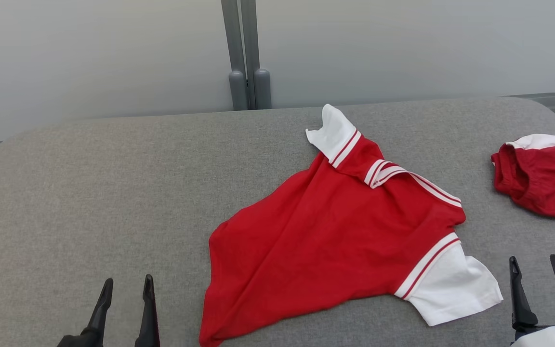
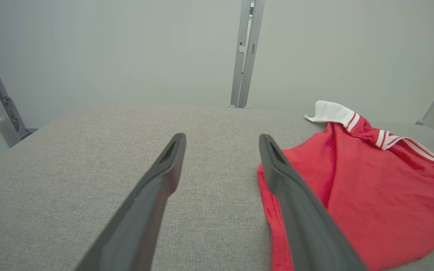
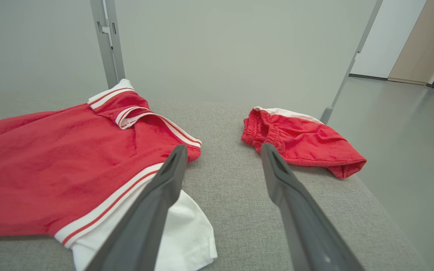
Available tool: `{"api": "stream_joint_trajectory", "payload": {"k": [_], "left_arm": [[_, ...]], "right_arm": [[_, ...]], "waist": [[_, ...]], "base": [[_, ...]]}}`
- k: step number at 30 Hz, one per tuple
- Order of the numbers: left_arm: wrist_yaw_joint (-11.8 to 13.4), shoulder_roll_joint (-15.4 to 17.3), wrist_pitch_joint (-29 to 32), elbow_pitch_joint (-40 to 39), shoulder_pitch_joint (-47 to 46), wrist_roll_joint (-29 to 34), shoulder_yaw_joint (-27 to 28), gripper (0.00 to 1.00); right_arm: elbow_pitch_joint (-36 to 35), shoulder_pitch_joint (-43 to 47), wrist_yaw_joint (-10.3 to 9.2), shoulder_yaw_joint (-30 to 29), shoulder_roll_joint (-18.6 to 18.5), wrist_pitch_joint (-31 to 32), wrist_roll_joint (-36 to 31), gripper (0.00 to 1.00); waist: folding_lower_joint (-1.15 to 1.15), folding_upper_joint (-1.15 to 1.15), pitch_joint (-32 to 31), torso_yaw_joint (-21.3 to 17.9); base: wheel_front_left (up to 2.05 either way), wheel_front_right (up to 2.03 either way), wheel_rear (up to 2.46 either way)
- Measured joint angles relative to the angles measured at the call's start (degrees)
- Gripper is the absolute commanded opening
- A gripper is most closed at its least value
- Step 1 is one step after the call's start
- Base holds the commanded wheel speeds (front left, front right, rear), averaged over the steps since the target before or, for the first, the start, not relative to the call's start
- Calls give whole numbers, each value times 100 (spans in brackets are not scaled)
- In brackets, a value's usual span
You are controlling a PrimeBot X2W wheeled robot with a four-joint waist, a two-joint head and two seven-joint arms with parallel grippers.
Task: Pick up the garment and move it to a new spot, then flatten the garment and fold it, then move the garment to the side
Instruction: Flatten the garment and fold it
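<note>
Where the grey fabric-covered counter (image 1: pixel 89 193) reaches the right edge of the head view, a crumpled pair of red shorts (image 1: pixel 542 178) with a white band lies well apart from the shirt. A pair of grey posts (image 1: pixel 246 58) stands against the pale wall at the upper middle.

The left claw (image 1: pixel 128 279) sits at the lower left of the frame, its fingers apart and holding nothing, pointing up the frame over bare cloth near the shirt's hem. The right claw (image 1: pixel 534 260) sits at the lower right, fingers likewise spread and empty, just beside the nearer white sleeve.

The red polo shirt (image 1: pixel 325 231) lies at the middle right of the counter, on a slant with its hem toward the lower left and its striped collar toward the upper right. It is spread out but not flat: long creases run through the body, and the far sleeve at the top curls upward. Both sleeves are white with red and white trim.
</note>
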Motion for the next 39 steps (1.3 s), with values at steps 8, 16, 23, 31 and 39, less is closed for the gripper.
{"api": "stream_joint_trajectory", "payload": {"k": [8,16,23,31,39], "left_arm": [[-575,-346,1,304,28,448,672,100],[-756,-434,1,290,2,617,899,100],[-803,-444,1,296,-3,566,880,100],[-842,-447,1,411,-18,435,734,100],[-773,-448,1,456,-32,296,634,100]], "right_arm": [[78,-96,0,54,99,0,-15,100],[-14,-174,0,79,86,0,-20,100],[-55,-196,0,99,68,0,-21,100],[-48,-200,0,158,52,0,-16,100],[-32,-204,0,151,45,0,-9,100]], "waist": [[0,0,-22,-33],[0,0,23,-57],[0,0,32,-35],[0,0,59,-32],[0,0,69,-42]], "base": [[0,0,0],[0,0,0],[0,0,0],[0,0,0],[0,0,0]]}}
